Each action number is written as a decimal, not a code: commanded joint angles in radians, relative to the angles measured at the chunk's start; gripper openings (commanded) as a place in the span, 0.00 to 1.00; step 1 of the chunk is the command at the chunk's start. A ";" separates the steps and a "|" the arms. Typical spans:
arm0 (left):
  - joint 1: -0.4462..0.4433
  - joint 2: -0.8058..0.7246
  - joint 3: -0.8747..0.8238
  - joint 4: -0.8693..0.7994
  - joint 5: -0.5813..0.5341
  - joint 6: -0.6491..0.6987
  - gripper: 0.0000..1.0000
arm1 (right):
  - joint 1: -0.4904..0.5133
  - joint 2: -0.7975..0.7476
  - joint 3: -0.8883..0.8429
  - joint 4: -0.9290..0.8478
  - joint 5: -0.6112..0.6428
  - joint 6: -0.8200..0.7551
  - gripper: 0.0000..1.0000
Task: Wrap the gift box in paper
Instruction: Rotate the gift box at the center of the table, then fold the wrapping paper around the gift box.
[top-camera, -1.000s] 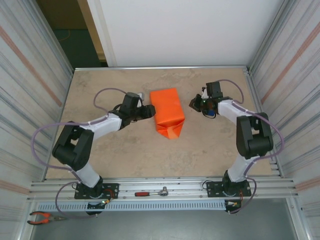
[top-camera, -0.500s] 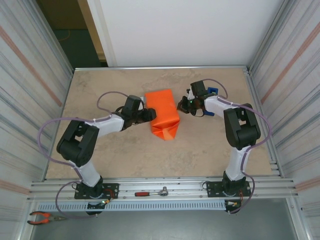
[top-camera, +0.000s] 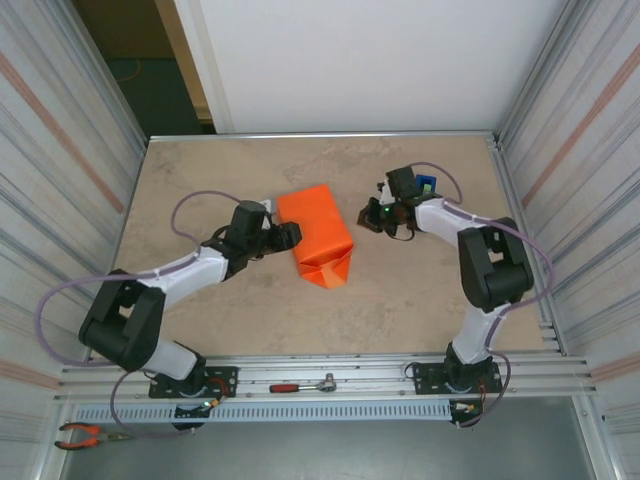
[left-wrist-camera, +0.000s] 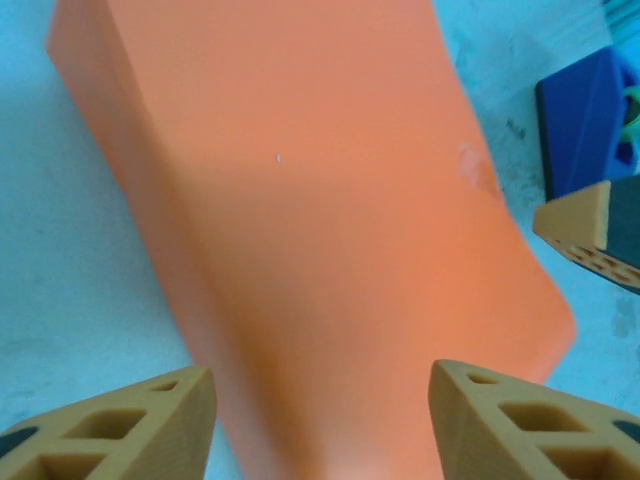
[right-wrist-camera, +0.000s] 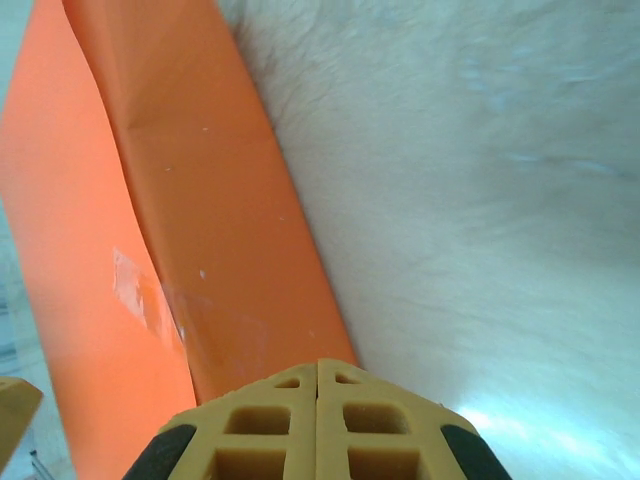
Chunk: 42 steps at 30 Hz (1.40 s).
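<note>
Orange paper (top-camera: 314, 235), folded into a box-shaped parcel, lies near the middle of the table (top-camera: 200, 180), its long axis slanting from far left to near right. The left gripper (top-camera: 285, 237) stands at the parcel's left side; in the left wrist view its fingers (left-wrist-camera: 140, 420) are spread apart on either side of the parcel's near end, and contact with it cannot be judged. The right gripper (top-camera: 368, 214), jaws pressed together and holding nothing, sits just beside the parcel's right side. A blue tape dispenser (top-camera: 427, 184) stands behind the right gripper.
</note>
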<state>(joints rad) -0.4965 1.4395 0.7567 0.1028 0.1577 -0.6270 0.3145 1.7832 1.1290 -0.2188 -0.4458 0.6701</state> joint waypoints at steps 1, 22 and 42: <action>0.011 -0.083 -0.033 -0.038 -0.031 0.023 0.62 | -0.016 -0.136 -0.085 -0.017 -0.006 -0.001 0.00; 0.057 -0.418 -0.281 -0.164 -0.105 -0.026 0.69 | 0.509 -0.131 -0.297 0.281 0.216 0.152 0.00; 0.065 -0.457 -0.333 -0.148 -0.099 -0.041 0.69 | 0.566 0.084 -0.226 0.428 0.271 0.234 0.00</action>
<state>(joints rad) -0.4374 1.0100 0.4442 -0.0486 0.0757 -0.6559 0.8711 1.8233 0.8936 0.2131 -0.1822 0.8612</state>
